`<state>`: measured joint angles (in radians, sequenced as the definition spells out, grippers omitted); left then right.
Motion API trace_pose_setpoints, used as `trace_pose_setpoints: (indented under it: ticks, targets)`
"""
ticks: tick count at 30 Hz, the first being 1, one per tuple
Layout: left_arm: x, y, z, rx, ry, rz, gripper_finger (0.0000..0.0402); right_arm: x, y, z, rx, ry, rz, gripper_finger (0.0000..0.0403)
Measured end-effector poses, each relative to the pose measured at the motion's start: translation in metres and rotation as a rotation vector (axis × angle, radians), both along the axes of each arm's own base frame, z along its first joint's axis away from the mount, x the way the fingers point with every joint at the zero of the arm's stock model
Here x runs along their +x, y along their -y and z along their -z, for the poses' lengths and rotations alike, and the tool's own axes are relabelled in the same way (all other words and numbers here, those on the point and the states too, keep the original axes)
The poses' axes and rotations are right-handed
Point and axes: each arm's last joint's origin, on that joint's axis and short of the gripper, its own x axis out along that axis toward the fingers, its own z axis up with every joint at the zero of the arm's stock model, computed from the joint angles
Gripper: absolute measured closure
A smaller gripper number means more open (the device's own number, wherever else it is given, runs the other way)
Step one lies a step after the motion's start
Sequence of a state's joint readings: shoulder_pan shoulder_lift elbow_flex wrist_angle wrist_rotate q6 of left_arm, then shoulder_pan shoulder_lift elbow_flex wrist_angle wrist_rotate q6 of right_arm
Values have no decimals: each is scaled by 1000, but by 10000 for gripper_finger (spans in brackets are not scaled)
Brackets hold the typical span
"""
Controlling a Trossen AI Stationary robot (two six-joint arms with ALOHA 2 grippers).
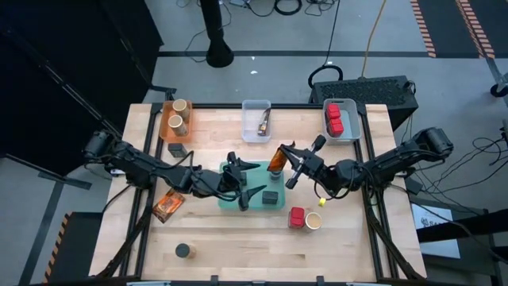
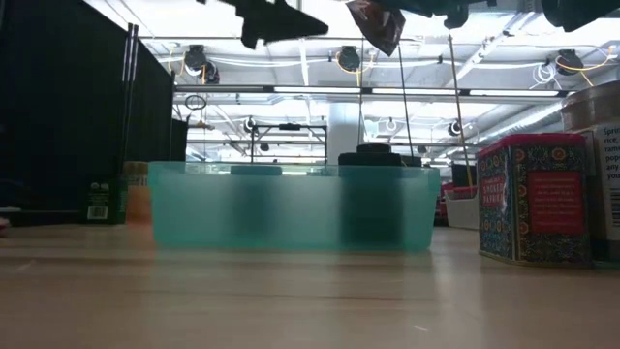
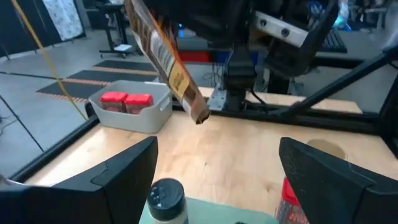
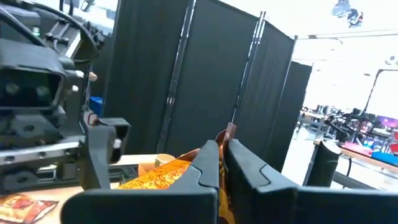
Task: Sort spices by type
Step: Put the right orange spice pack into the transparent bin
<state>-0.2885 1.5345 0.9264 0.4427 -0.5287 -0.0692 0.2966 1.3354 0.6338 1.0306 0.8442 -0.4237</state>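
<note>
My right gripper (image 1: 284, 161) is shut on an orange-red printed packet (image 1: 275, 159), held in the air over the far right corner of the teal tray (image 1: 230, 168). The packet also hangs in the left wrist view (image 3: 166, 56) and at the top of the low view (image 2: 378, 24). My left gripper (image 1: 242, 181) hovers open above the tray, just left of the packet. A dark grey jar (image 1: 274, 196) stands on its base in the tray. Another packet (image 1: 168, 205) lies flat on the table to the tray's left. My right gripper pinches the packet's upper edge (image 4: 227, 134) between its two shut fingers (image 4: 205, 163). The packet is lifted clear and hangs tilted below the fingers, its lower end (image 3: 199, 115) free in the air.
At the far edge stand an orange bin (image 1: 167, 125) with tan jars, a clear bin (image 1: 246, 119) with a packet, and a bin (image 1: 352, 121) with red cubes. A dark block (image 1: 176, 148), a dark jar (image 1: 184, 251), a red cube (image 1: 296, 217) and a tan jar (image 1: 313, 221) sit on the table.
</note>
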Motion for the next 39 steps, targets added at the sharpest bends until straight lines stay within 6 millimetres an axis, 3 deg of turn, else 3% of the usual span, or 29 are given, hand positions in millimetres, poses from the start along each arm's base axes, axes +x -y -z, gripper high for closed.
trace_pose_setpoints:
  ticks: [14,22,39]
  targets:
    - [24,-24,8,-83,173,-10,69,0,0,0,-16,-6,-8,402]
    - [27,-33,8,-102,191,-13,75,0,0,0,-18,-10,-8,402]
    - [28,-37,6,-83,207,25,263,0,0,0,-14,-8,-8,402]
